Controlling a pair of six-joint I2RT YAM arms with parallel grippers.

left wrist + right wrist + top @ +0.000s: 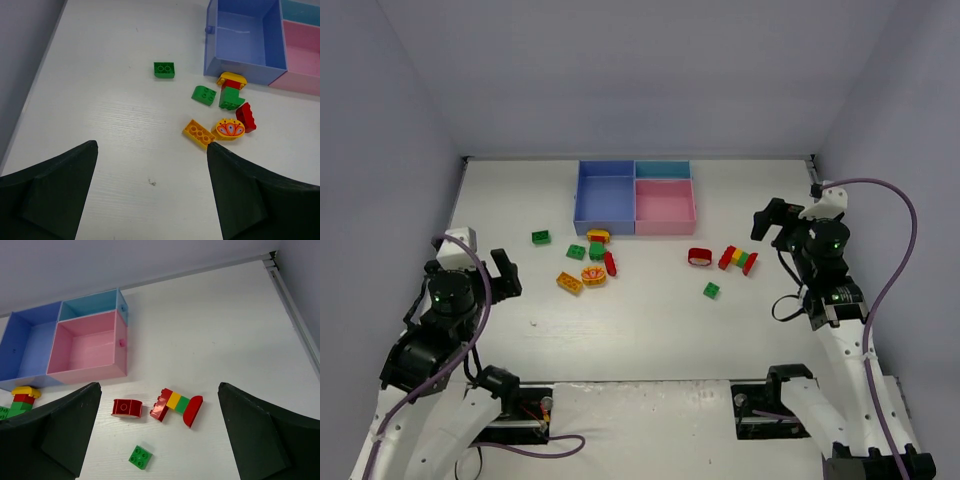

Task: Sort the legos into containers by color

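Note:
The joined trays stand at the back centre: blue (604,197), pink (665,205), teal (662,170). All look empty. Left of centre lie a green brick (541,237), a green rounded brick (576,252), a yellow-red-green stack (598,243), a red brick (610,264), an orange oval piece (593,276) and an orange flat brick (569,283). Right of centre lie a red rounded brick (699,257), a red-yellow-green-red stack (738,260) and a small green brick (711,290). My left gripper (152,150) is open and empty, near the orange flat brick (199,133). My right gripper (160,390) is open and empty above the stack (177,404).
Grey walls close the table at the back and both sides. A metal rail (292,305) runs along the table's right edge. Both arms' bases and purple cables (895,260) sit at the near edge.

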